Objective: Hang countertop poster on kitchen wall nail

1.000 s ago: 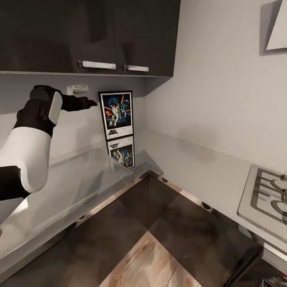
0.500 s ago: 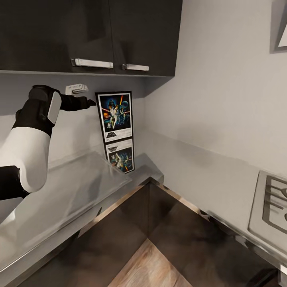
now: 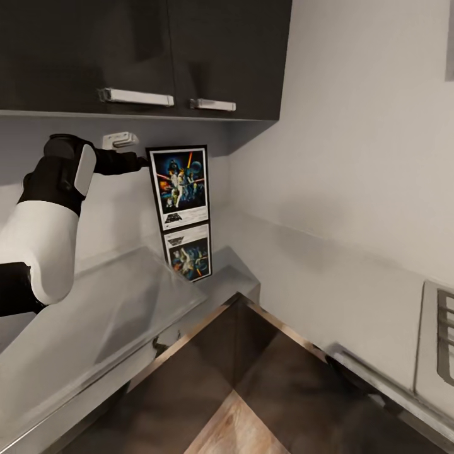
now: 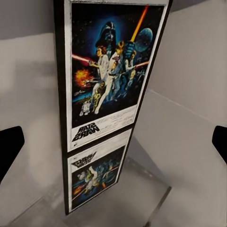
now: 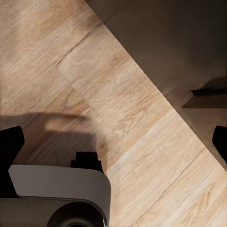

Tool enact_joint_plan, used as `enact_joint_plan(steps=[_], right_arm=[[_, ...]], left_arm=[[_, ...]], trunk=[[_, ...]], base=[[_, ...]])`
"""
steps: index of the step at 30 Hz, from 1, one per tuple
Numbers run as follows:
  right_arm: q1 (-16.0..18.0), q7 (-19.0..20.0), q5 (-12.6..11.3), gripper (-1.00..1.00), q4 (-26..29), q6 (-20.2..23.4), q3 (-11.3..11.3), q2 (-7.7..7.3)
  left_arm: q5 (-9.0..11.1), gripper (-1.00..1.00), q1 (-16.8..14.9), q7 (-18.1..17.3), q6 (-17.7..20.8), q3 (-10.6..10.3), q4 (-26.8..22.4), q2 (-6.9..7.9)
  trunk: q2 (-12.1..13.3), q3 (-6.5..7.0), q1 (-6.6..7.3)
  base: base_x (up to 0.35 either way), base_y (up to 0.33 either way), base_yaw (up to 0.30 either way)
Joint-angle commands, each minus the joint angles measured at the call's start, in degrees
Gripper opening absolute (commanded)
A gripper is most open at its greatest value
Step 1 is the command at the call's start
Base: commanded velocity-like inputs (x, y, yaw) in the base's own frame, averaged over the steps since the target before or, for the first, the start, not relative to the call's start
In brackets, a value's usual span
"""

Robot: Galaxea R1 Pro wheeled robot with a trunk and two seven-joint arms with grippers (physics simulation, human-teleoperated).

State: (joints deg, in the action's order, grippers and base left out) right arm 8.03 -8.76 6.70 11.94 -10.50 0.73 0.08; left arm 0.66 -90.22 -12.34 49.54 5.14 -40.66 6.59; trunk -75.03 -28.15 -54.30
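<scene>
The head camera is moving forward, sliding the hob out of frame. The poster (image 3: 180, 187) is standing upright on the kitchen countertop (image 3: 94, 309) in the corner, while the left gripper (image 4: 113, 142) is closing in, fingers spread wide, nothing gripped yet.

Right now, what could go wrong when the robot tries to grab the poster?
1. The poster stands upright on the shiny countertop, propped in the corner; a nudge from the left gripper might tip it or make it slide.
2. The cabinets hang low just above, so lifting it could bump them.
</scene>
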Motion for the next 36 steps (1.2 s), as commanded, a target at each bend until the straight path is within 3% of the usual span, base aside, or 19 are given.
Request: enact_joint_plan(steps=[1, 16, 26, 36], right_arm=[[0.0, -0.4, 0.6, 1.00, -0.1, 0.0, 0.1, 0.01], [-0.1, -0.3, 0.6, 1.00, -0.8, 0.2, 0.0, 0.01], [-1.6, -0.4, 0.1, 1.00, -13.2, -0.1, -0.1, -0.47], [-3.5, -0.4, 0.0, 1.00, -15.0, -0.1, -0.3, -0.53]], left_arm=[[0.0, 1.00, 0.0, -0.1, 0.3, 0.1, -0.1, 0.00], [0.1, 1.00, 0.0, -0.2, 0.4, 0.2, -0.3, 0.00], [0.1, 1.00, 0.0, -0.3, 0.5, 0.2, 0.0, 0.34], [0.1, 1.00, 0.0, -0.3, 0.5, 0.2, -0.4, 0.35]], trunk=[[0.0, -0.06, -0.03], [0.0, -0.06, -0.03], [0.0, -0.06, -0.03], [0.0, -0.06, -0.03]], base=[[0.323, 0.000, 0.000], [0.274, 0.000, 0.000], [0.028, 0.000, 0.000], [0.000, 0.000, 0.000]])
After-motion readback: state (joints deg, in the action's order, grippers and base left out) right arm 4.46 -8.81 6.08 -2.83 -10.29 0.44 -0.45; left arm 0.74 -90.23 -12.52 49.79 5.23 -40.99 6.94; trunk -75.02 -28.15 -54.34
